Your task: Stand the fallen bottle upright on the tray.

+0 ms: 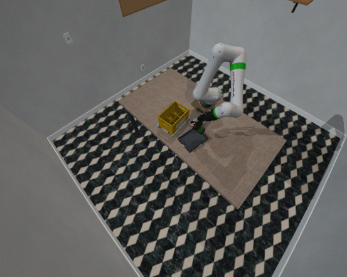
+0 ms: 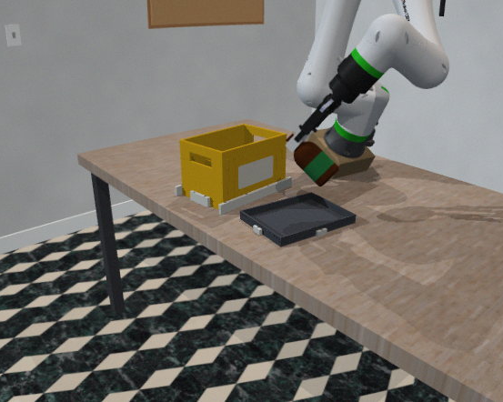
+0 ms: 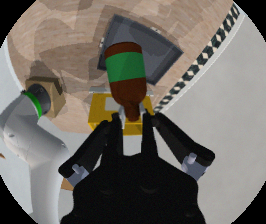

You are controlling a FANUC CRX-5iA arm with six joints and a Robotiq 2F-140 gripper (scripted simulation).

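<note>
The brown bottle [image 1: 201, 129] [image 2: 318, 166] [image 3: 126, 67] with a green band is in the air, strongly tilted. Its base points down and to the right in the exterior view, its neck up and to the left. My gripper [image 1: 194, 123] [image 2: 296, 139] [image 3: 132, 108] is shut on its neck. The dark tray [image 1: 192, 140] [image 2: 297, 219] [image 3: 163, 56] lies level on the table. In the exterior view the bottle's base shows just above the tray's back corner, with a gap between them. The yellow crate [image 1: 165, 126] [image 2: 202, 180] [image 3: 100, 115] stands level, left of the tray in the exterior view.
White stops [image 2: 256, 196] line the crate's base, and small light stops [image 2: 321, 233] touch the tray's sides. The arm's base stands on a brown block [image 2: 357, 167] behind the bottle. The table's front edge [image 2: 238, 265] runs near the tray and crate.
</note>
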